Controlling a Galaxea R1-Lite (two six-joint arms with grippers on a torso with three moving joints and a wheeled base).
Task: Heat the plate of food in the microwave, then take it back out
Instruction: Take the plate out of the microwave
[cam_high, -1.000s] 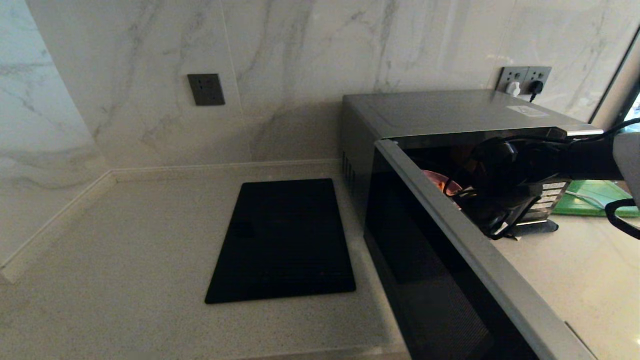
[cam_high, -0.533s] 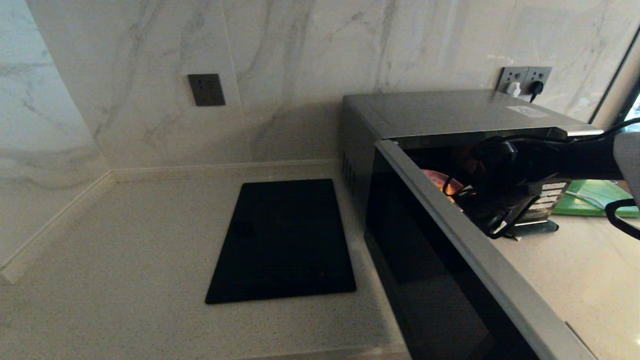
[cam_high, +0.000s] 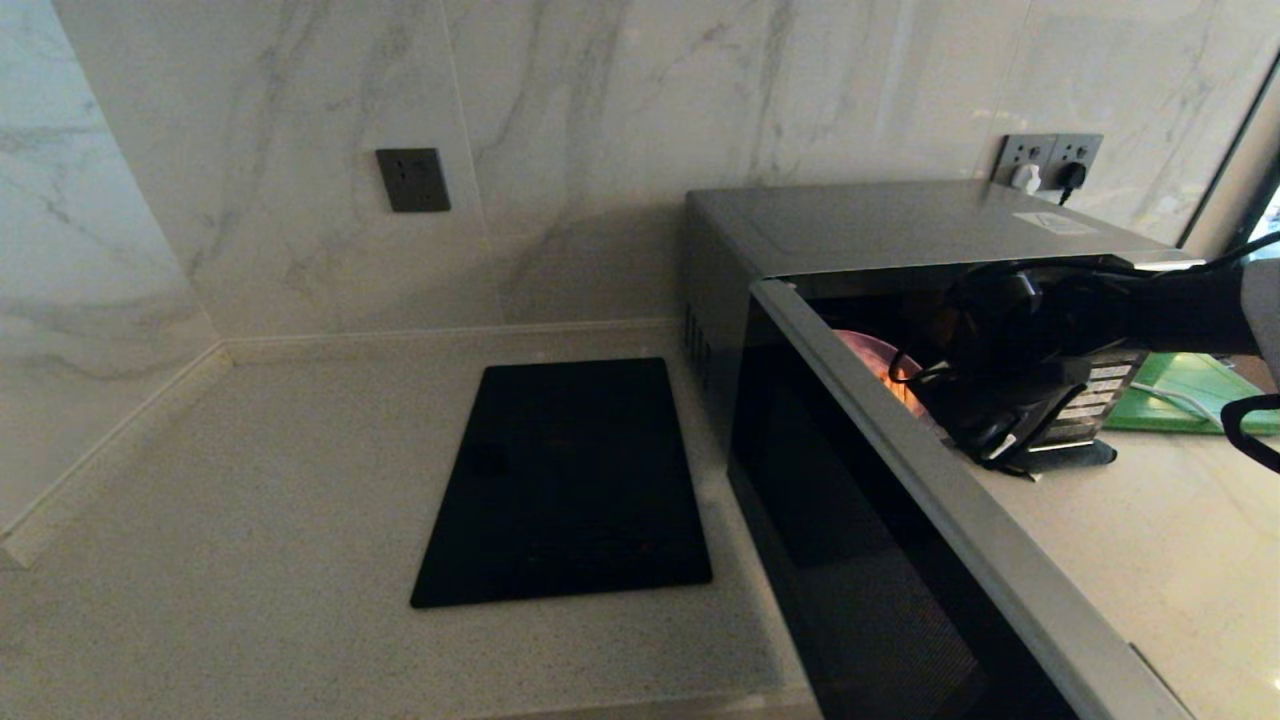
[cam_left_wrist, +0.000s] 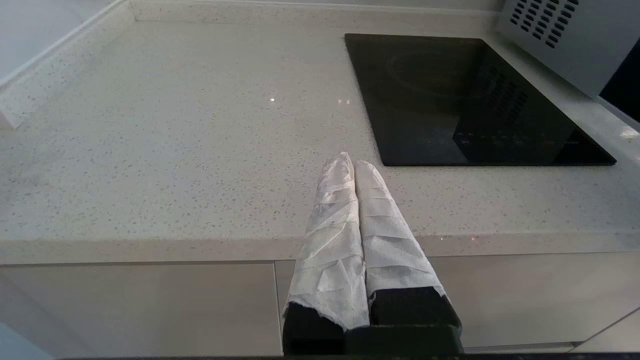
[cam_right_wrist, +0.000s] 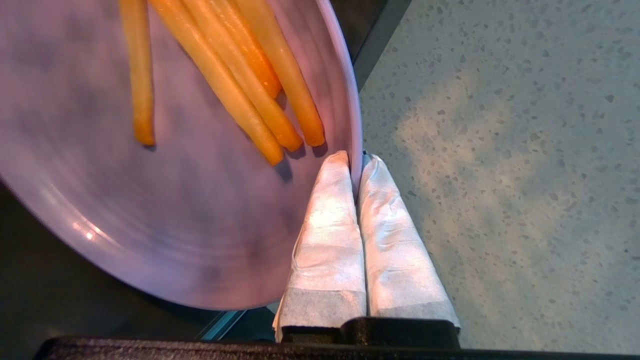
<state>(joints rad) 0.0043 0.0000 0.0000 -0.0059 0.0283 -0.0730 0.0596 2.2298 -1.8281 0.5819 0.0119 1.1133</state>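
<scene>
The silver-grey microwave (cam_high: 900, 225) stands at the right of the counter, its black glass door (cam_high: 860, 540) swung wide open toward me. My right gripper (cam_right_wrist: 356, 159) is shut on the rim of the lavender plate (cam_right_wrist: 165, 200), which carries several golden fries (cam_right_wrist: 235, 85). In the head view the right arm (cam_high: 1040, 340) reaches in at the oven's opening, and only a pink sliver of the plate (cam_high: 872, 358) shows above the door's edge. My left gripper (cam_left_wrist: 350, 162) is shut and empty, parked over the counter's front edge.
A flat black cooktop (cam_high: 570, 480) lies left of the microwave. A green cutting board (cam_high: 1190, 395) sits behind the right arm. Speckled counter (cam_right_wrist: 500, 150) shows beside the plate. Wall sockets (cam_high: 1050, 160) with plugs sit above the oven.
The right arm has lifted slightly and drawn back, and a little more of the plate now shows above the door's edge. The left arm has not moved.
</scene>
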